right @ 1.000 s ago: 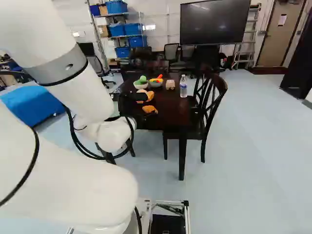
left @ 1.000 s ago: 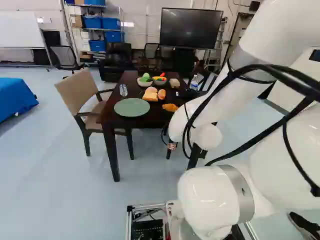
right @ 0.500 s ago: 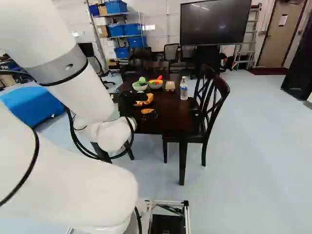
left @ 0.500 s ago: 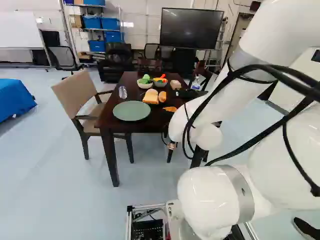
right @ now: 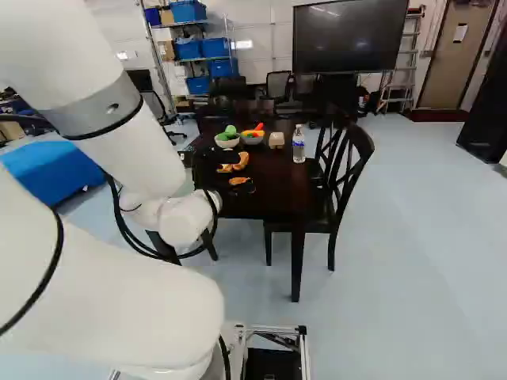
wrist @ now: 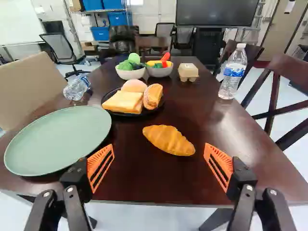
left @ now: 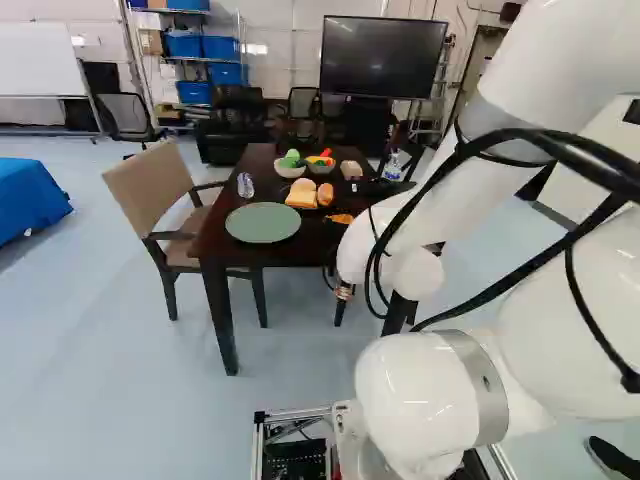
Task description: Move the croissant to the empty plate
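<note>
In the right base view my gripper [right: 215, 158] shows as a dark shape over the table. The wrist view has the gripper [wrist: 159, 161] open, its two orange-padded fingers wide apart. Ahead of the gap lies the orange-brown croissant [wrist: 168, 140] on the bare table, touched by neither finger. The empty green plate [wrist: 58, 139] rests beside it, ahead of and outside one finger; the left base view shows this plate [left: 262, 223] too. Part of the croissant is hidden by the arm in the left base view.
Beyond the croissant, a black plate [wrist: 130, 113] holds bread pieces. Two bowls of toy food [wrist: 130, 73], a small beige carton [wrist: 188, 72], an upright bottle [wrist: 233, 72] and a lying bottle [wrist: 76, 87] share the table [wrist: 202, 115]. Chairs flank it, one beige [left: 150, 185].
The base has moved a little forward, so the table and chairs stand slightly nearer in both base views. The arm keeps about the same pose against its joint, and the gripper remains over the table.
</note>
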`<state>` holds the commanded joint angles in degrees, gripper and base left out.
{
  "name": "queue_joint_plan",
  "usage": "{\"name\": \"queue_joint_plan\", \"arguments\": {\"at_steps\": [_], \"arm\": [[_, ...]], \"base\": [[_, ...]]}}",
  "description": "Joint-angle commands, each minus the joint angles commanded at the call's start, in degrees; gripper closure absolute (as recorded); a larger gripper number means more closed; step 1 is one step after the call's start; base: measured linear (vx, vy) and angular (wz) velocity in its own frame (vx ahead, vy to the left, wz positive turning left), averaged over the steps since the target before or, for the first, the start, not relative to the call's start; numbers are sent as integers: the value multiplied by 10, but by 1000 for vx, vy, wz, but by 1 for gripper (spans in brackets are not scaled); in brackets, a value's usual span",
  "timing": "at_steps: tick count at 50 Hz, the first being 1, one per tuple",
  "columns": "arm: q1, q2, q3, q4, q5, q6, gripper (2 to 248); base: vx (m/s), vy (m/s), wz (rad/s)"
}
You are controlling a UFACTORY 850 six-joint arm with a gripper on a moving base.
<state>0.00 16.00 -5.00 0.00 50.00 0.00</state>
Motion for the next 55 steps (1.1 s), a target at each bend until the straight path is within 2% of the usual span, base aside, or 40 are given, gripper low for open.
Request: {"name": "queue_joint_plan", "arguments": {"at_steps": [19, 41, 55], "arm": [[-1, 2, -6, 0, 0, 0, 3], [-5, -34, -68, 0, -1, 0, 3], [-3, -59, -110, 0, -21, 0, 3]], "base": [[0, 0, 0], [0, 0, 0], [0, 0, 0]]}}
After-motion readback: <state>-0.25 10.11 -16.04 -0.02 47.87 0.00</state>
